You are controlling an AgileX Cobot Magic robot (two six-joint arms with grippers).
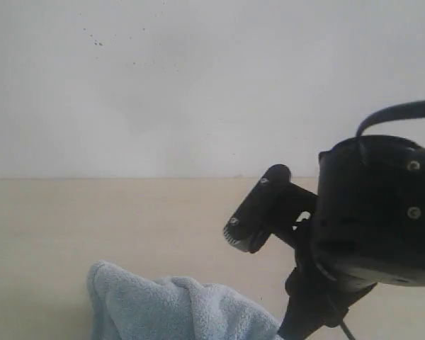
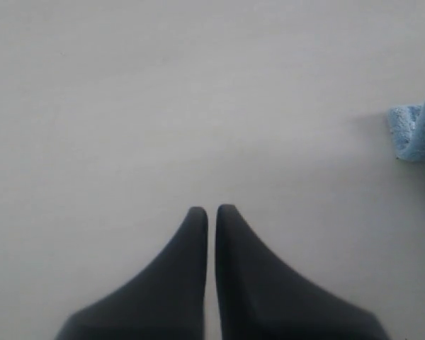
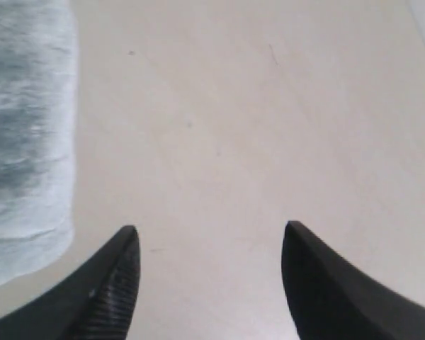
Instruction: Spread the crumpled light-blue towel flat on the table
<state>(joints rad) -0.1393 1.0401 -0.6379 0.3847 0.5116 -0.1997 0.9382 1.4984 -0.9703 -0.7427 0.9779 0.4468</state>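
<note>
The glossy black wrist housing at right carries silver screws and a black cable. Both grippers' fingers are matte black wedges.

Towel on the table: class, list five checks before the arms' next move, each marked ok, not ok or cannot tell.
1. Is the towel flat on the table: not ok, bunched.
2. Is the right gripper open: ok.
3. Is the right gripper over the towel: not ok, bare table between fingers.
4. Is the left gripper open: not ok, shut.
5. Are the towel's far edges free: cannot tell, out of view.
</note>
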